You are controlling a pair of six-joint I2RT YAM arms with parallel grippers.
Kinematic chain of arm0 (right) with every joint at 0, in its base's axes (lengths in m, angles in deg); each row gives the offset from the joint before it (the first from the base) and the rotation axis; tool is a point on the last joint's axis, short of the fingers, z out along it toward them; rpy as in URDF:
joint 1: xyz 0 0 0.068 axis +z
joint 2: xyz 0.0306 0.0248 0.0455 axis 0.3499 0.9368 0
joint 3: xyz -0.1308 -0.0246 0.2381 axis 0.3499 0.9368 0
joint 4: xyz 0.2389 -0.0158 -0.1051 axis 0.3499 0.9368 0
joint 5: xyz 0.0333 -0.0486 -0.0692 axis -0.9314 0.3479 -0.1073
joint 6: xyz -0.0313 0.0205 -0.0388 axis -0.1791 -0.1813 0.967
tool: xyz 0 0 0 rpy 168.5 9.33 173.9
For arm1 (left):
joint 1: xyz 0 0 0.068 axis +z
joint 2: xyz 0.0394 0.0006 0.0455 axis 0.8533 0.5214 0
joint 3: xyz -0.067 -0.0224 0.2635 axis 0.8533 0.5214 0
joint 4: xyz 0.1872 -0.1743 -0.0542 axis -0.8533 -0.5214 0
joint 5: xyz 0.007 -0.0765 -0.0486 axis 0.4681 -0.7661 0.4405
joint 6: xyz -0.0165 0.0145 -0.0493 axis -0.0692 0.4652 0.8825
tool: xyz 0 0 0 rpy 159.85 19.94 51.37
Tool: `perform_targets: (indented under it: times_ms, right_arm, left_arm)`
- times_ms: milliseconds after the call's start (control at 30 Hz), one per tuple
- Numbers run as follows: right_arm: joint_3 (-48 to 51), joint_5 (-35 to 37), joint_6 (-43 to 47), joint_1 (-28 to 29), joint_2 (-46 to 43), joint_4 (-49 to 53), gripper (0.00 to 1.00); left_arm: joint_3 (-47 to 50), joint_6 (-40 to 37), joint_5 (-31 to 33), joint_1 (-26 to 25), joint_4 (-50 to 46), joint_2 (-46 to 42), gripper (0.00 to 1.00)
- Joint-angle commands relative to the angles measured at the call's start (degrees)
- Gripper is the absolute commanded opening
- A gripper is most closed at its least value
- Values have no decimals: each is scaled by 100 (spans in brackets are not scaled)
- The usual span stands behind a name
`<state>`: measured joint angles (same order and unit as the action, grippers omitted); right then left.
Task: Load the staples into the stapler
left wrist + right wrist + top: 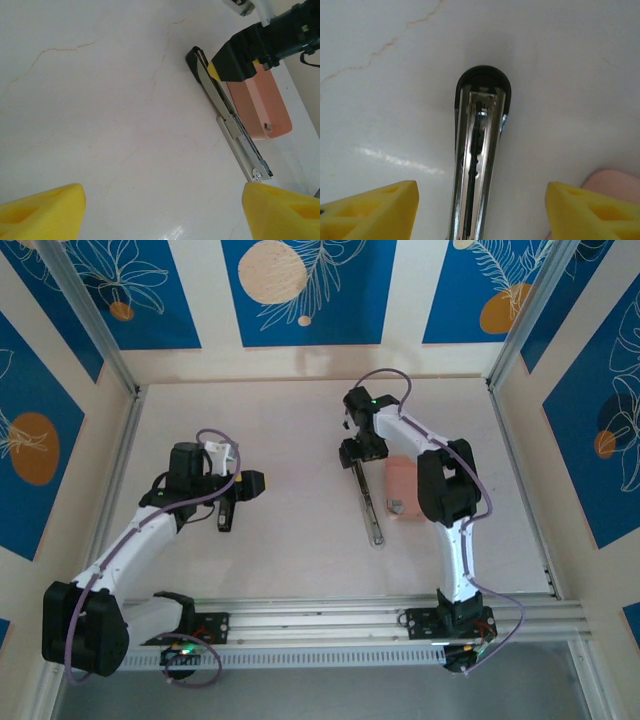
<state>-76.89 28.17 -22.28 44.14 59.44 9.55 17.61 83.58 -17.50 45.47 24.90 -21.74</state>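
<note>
Top view: my left gripper (pixel 240 498) is hovering over the bare table (pixel 290 420) on the left side, well apart from everything else. My right gripper (pixel 362 452) is hanging over the far end of the stapler (pixel 370 508). The stapler is lying opened out flat, running far to near. The pink tray (pixel 405 475) is sitting just right of it; I can't tell whether they're touching. The staples (pixel 394 507) are showing as a small grey bit in the near end of the tray.

Left wrist: my left fingers (pixel 42 210) are standing wide apart, with only table between them. Ahead, the stapler (pixel 230 120) is lying with its channel facing up. My right gripper (pixel 220 70) is hanging over the stapler's black end. The tray (pixel 260 105) is lying alongside it, and the staples (pixel 268 126) are sitting by the tray's end wall.

Right wrist: my right fingers (pixel 370 210) are standing wide, straddling the stapler (pixel 480 130) with a clear gap on each side and gripping nothing. The stapler's channel is lying open, black end away from me. A tray (pixel 615 182) corner is peeking in beside my right-hand finger.
</note>
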Motion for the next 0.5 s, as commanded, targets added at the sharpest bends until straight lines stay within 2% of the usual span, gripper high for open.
perform_targets:
  times_ms: [0, 233, 467]
  right_arm:
    - [-300, -163, 182, 25, 196, 160, 67]
    - [-490, -101, 191, 33, 579, 139, 60]
    - [-486, -183, 205, 90, 709, 30, 47]
  left_arm:
    - [86, -81, -105, 59, 94, -58, 81]
    - [110, -77, -173, 60, 215, -22, 81]
    - [152, -106, -112, 61, 217, -66, 81]
